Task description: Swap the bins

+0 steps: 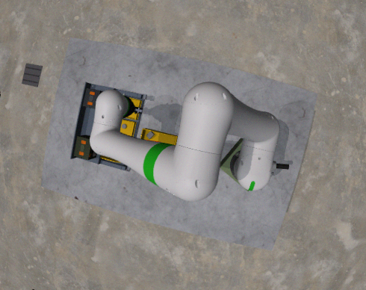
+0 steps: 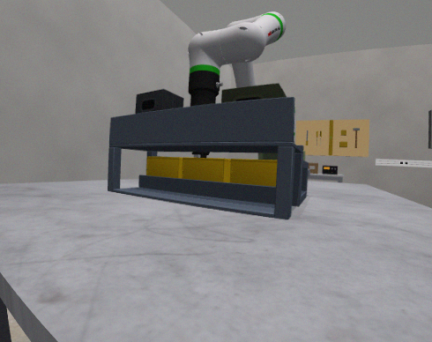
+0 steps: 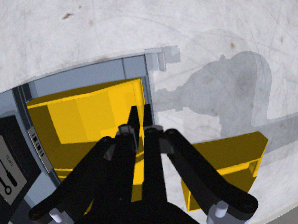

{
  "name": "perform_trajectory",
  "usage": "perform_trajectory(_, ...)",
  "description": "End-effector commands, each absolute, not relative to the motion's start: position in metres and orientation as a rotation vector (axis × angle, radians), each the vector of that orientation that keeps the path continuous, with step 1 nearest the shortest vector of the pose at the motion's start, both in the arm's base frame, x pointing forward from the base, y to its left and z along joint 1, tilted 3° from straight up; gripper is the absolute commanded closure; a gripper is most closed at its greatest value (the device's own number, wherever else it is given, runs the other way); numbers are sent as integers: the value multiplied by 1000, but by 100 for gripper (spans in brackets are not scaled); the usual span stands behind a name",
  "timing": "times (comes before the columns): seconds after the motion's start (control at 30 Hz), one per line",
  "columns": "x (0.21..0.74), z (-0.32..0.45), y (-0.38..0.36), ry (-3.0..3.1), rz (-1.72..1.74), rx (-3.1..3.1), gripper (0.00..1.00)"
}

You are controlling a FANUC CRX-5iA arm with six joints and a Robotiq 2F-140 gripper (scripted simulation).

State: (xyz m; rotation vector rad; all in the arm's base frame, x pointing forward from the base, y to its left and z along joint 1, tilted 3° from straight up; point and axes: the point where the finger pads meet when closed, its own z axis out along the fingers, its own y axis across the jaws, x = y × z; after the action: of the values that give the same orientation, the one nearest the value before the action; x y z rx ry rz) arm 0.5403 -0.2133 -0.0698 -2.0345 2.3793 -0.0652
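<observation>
The empty yellow bin (image 1: 137, 104) (image 3: 75, 120) stands at one end of the shelf (image 1: 119, 90) (image 2: 200, 128); no parts show in it. My gripper (image 1: 138, 110) (image 3: 142, 114) points down at its front wall, one finger inside the bin and one outside. The fingers are closed up with the thin wall between them. The bin with parts (image 1: 166, 137) (image 3: 225, 150) stands on the table in front of the shelf; a grey part shows in it from above. A middle bin (image 1: 128, 128) beside the empty one holds a grey part. The third bin is mostly hidden by the arm.
A dark box (image 1: 91, 98) (image 2: 158, 102) and an olive green box (image 1: 84, 147) (image 2: 253, 92) stand on the shelf's top, on either side of the arm. The top board reaches low over the backs of the bins. A front lip runs close to the outer finger.
</observation>
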Motion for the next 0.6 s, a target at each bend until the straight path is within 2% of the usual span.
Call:
perform_trajectory(0.0,541,-68,-214,2379,-68,-2034,90)
perform_trajectory(0.57,540,-56,-213,2379,-68,-2034,90)
